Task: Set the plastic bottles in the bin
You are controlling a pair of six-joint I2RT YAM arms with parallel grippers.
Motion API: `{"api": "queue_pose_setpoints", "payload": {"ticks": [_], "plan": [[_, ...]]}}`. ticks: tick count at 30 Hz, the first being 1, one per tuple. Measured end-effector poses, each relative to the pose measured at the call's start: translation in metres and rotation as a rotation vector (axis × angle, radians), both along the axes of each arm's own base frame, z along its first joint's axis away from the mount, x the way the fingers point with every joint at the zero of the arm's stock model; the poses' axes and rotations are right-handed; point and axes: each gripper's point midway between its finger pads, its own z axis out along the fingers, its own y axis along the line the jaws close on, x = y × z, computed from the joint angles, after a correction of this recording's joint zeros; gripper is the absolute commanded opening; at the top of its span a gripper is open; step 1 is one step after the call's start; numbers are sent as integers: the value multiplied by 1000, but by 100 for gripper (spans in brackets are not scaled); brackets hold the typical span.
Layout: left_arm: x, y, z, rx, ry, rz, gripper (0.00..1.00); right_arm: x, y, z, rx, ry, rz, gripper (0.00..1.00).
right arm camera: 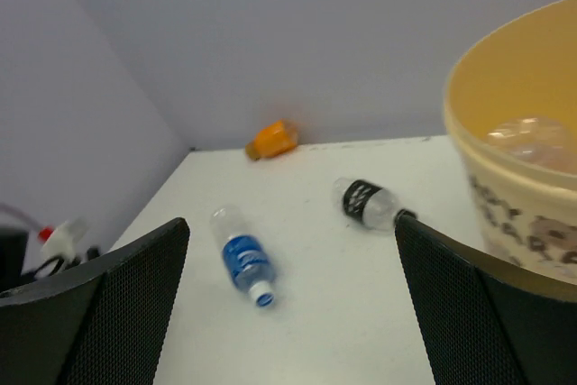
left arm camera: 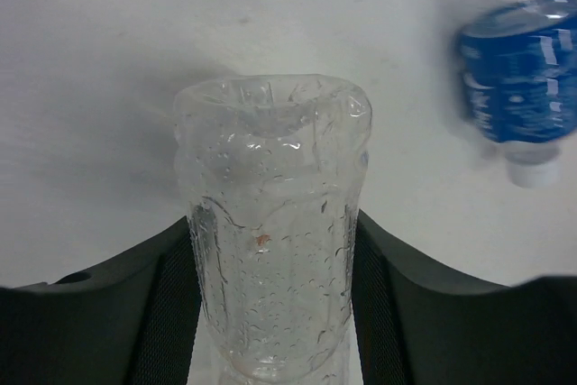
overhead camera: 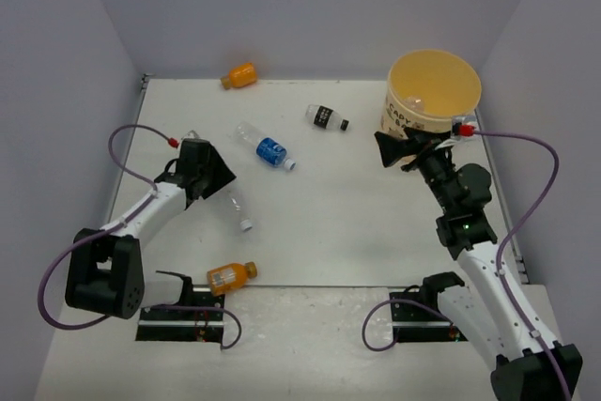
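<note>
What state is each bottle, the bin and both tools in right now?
clear bottle: held just above the table, gripped at its sides.
blue-label bottle: lying loose, capped.
black-label bottle: lying loose, capped.
far orange bottle: lying at the far edge.
near orange bottle: lying at the near edge.
bin: upright, open, a blurred pale object inside.
left tool: shut on the clear bottle.
right tool: open, empty, near the bin.

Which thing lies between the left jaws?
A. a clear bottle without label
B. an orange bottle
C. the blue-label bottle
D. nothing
A: in the left wrist view the clear bottle sits between both jaws, the blue-label bottle apart at the right.
</note>
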Motion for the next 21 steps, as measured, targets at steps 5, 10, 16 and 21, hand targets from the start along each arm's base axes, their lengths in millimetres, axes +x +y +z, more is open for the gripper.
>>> {"api": "queue_pose_setpoints", "payload": {"ticks": [5, 10, 16, 21], "plan": [[39, -47, 58, -44, -183, -183, 24, -20, 64, -18, -59, 44, 304, 99], [60, -84, 120, -112, -394, -302, 25, -41, 121, -50, -107, 141, 529, 99], [54, -113, 159, -163, -527, -382, 25, -65, 182, -52, -135, 172, 728, 99], [41, -138, 186, -202, -614, -449, 25, -75, 229, -60, -140, 220, 836, 99]]}}
